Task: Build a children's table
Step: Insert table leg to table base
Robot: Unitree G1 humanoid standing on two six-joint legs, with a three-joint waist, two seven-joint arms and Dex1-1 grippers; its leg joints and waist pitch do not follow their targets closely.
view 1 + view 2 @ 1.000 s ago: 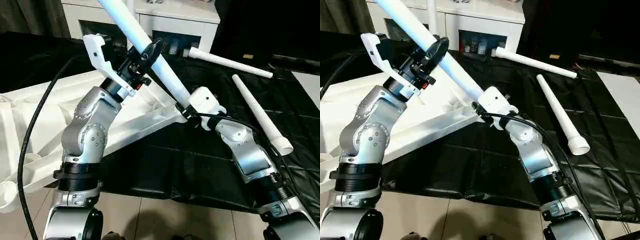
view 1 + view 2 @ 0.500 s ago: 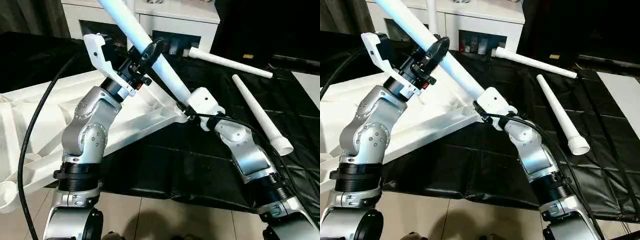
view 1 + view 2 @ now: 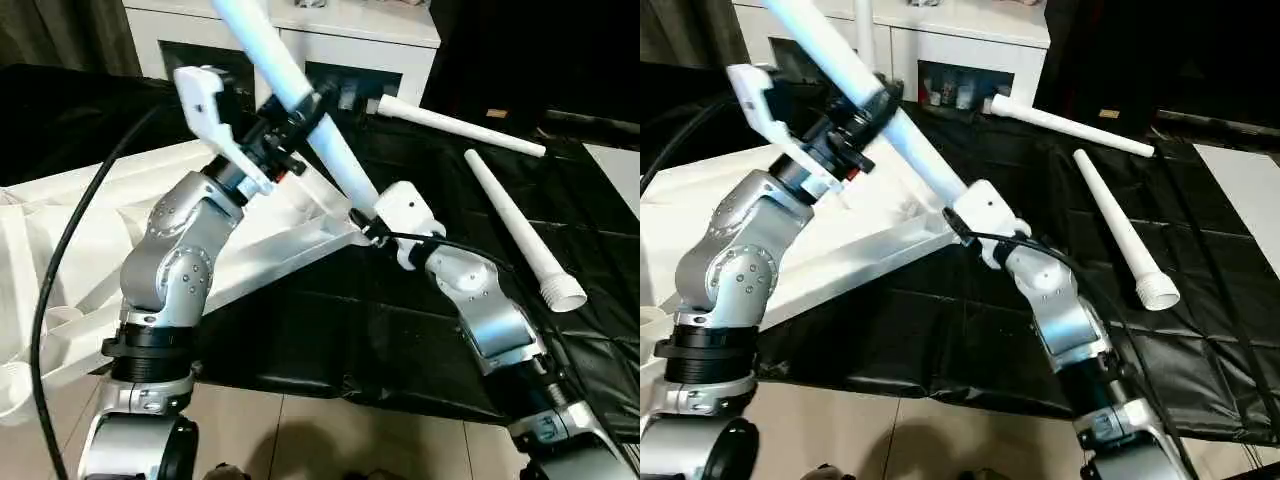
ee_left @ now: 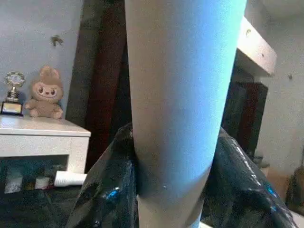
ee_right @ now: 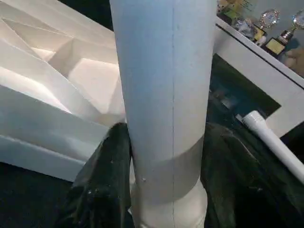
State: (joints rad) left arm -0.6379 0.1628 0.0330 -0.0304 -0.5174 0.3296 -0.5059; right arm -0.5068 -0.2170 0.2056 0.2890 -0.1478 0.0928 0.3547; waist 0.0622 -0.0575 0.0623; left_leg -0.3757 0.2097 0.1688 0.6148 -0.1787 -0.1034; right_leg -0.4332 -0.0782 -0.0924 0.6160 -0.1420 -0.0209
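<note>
Leg (image 3: 330,160): long, white, tapered, slanted; both tools, L (image 3: 292,112) & R (image 3: 366,222), apparently clamped around it.

Silver jointed forearms (image 3: 175,265), white wrist housings (image 3: 405,215), black cables (image 3: 60,270) and black collars.

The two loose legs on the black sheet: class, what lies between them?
Nothing. In the left eye view, only bare black sheet separates the far leg from the nearer leg; they lie apart, not touching.
</note>
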